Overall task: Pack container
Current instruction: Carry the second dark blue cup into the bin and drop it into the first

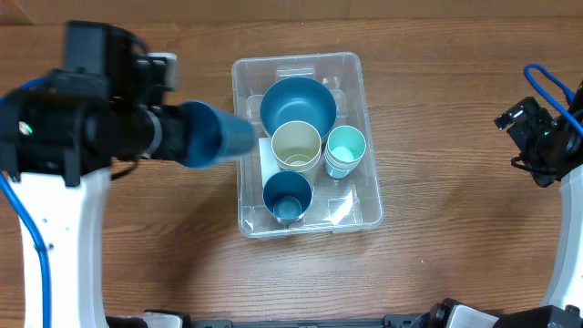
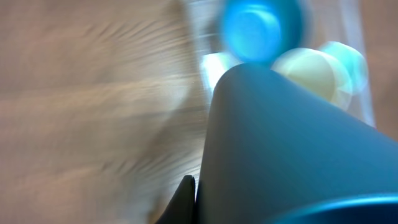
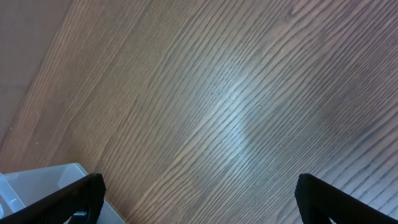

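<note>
Our left claw (image 1: 173, 134) is clamped on a dark blue cup (image 1: 217, 135), held sideways with its narrow end aimed at the container (image 1: 355, 193). The container sits mid-worktop (image 3: 236, 93), just beside that end, its long axis crossing the cup's line. The blurred wrist view suggests a rim grip, probably. The right claw (image 3: 199, 205) gapes wide, holding nothing, well apart on the far side, so the left is nearer.

Clear glossy plastic container (image 1: 364, 205) on a grained wood table (image 1: 455, 228); the dark blue cup (image 1: 214, 135) looks smooth plastic
</note>
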